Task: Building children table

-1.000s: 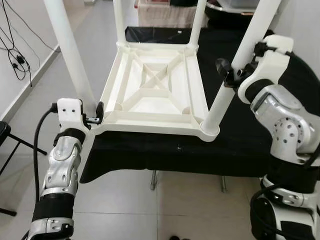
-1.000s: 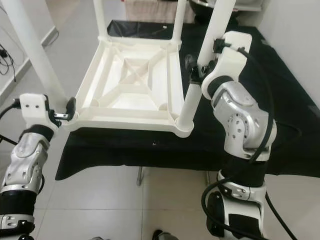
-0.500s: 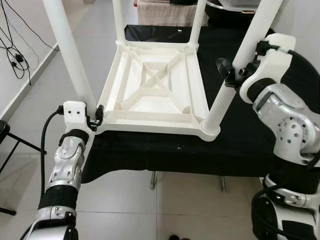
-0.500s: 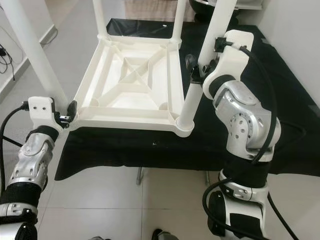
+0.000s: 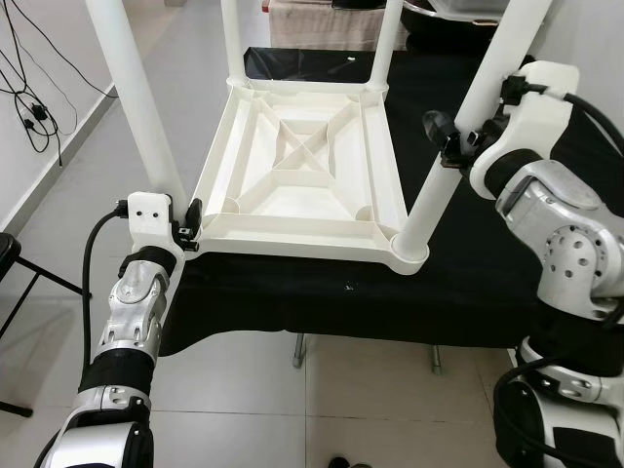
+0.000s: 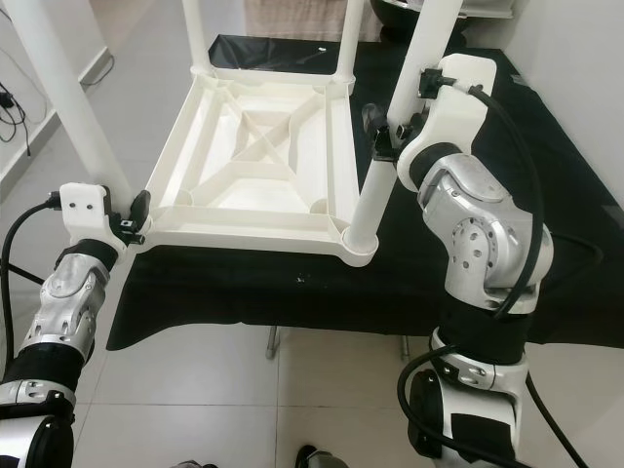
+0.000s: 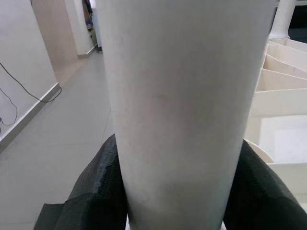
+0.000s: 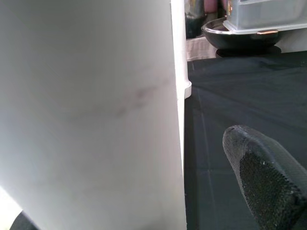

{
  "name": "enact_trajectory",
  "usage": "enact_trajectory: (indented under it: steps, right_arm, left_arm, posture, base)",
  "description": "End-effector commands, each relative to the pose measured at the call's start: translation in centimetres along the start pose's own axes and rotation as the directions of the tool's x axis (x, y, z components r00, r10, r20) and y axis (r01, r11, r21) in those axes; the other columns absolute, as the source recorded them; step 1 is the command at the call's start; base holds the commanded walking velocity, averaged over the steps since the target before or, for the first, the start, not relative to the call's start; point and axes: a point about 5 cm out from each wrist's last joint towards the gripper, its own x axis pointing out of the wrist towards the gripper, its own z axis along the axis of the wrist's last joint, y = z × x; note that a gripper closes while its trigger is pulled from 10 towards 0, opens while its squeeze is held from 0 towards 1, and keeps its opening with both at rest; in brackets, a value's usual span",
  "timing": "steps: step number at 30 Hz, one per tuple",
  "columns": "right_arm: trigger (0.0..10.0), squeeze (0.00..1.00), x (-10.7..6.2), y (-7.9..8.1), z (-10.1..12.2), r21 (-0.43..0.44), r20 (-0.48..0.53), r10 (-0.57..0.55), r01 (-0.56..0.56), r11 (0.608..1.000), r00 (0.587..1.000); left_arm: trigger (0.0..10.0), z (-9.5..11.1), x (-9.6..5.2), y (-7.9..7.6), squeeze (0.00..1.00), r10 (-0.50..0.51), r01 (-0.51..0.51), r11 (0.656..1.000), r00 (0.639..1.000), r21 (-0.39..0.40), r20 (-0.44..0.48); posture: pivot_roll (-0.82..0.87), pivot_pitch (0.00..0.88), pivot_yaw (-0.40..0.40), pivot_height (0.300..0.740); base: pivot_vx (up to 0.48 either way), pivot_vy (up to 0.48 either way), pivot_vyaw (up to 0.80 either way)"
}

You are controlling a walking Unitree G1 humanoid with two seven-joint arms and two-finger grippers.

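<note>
left gripper (image 5: 185,226) low on near-left leg (image 5: 136,97), fingers clamped on it | right gripper (image 5: 456,146) clamped on near-right leg (image 5: 458,127), unmoved | children's table (image 5: 302,175) upside-down, 4 legs seated, build seemingly nearly complete

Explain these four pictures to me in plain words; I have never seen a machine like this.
This is a humanoid robot with two silver arms, each ending in two black fingers. The two wide pictures come from cameras in its head, looking down; the two close-ups come from cameras on its wrists.

A white plastic children's table lies upside down on a work table draped in black cloth, its four legs pointing up. The left gripper clasps the near left leg at its base; its wrist picture shows the fingers on both sides of that leg. The right gripper is at the near right leg, midway up. At the back stand a dark bowl and a clear box.
</note>
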Motion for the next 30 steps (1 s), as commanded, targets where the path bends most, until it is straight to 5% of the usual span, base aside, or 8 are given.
enact_trajectory:
  steps: [1,2,4,6,7,17,18,30]
  right_arm:
    - [10.0,0.19,-0.6,-1.3,1.1,-0.014,0.066,-0.070,0.071,0.997,0.995]
    - [10.0,0.96,-0.7,-1.6,1.3,-0.050,0.085,-0.105,0.109,0.993,0.991]
    - [10.0,0.95,-0.8,-1.9,1.5,-0.079,0.104,-0.138,0.147,0.986,0.985]
    - [10.0,0.89,-1.0,-2.0,1.5,-0.085,0.108,-0.157,0.167,0.982,0.982]
    - [10.0,0.00,-1.3,-1.6,1.4,-0.098,0.116,-0.175,0.186,0.978,0.978]
    - [10.0,0.00,-3.5,2.9,-1.4,-0.077,0.065,-0.159,0.164,0.983,0.985]
    - [0.0,0.00,-3.8,3.3,-1.6,-0.056,0.058,-0.168,0.171,0.984,0.984]
    - [0.0,0.00,-3.5,2.7,-0.1,-0.047,0.116,-0.214,0.221,0.974,0.970]
  left_arm:
    - [0.0,0.1,-0.1,1.4,0.00,0.034,-0.034,0.999,0.999,0.031,0.002]
    - [0.0,0.2,0.0,1.6,0.00,0.037,-0.037,0.999,0.999,0.031,0.009]
    - [0.0,0.3,0.0,1.7,0.00,0.039,-0.039,0.999,0.999,0.032,0.014]
    - [0.0,0.3,0.0,1.8,0.00,0.040,-0.041,0.999,0.999,0.032,0.018]
    - [0.0,0.3,0.0,1.8,0.00,0.039,-0.040,0.999,0.999,0.032,0.022]
    - [0.0,0.4,0.0,1.4,0.00,0.027,-0.028,0.999,0.999,0.028,0.033]
    - [0.0,0.4,0.1,1.2,0.00,0.024,-0.025,0.999,0.999,0.023,0.036]
    - [0.0,0.3,0.1,0.9,0.00,0.018,-0.019,1.000,0.999,0.016,0.045]
  posture:
    - [-0.15,0.202,-0.064,0.740]
    - [-0.14,0.204,-0.062,0.740]
    - [-0.14,0.204,-0.062,0.740]
    - [-0.14,0.204,-0.060,0.740]
    - [-0.14,0.205,-0.059,0.740]
    - [-0.15,0.202,-0.057,0.740]
    - [-0.15,0.199,-0.058,0.740]
    - [-0.16,0.190,-0.061,0.740]
  base:
    - [0.000,0.000,0.00]
    - [0.000,0.000,0.00]
    - [0.000,0.000,0.00]
    - [0.000,0.000,0.00]
    - [0.000,0.000,0.00]
    - [0.000,0.000,0.00]
    - [0.000,0.000,0.00]
    - [0.000,0.000,0.00]
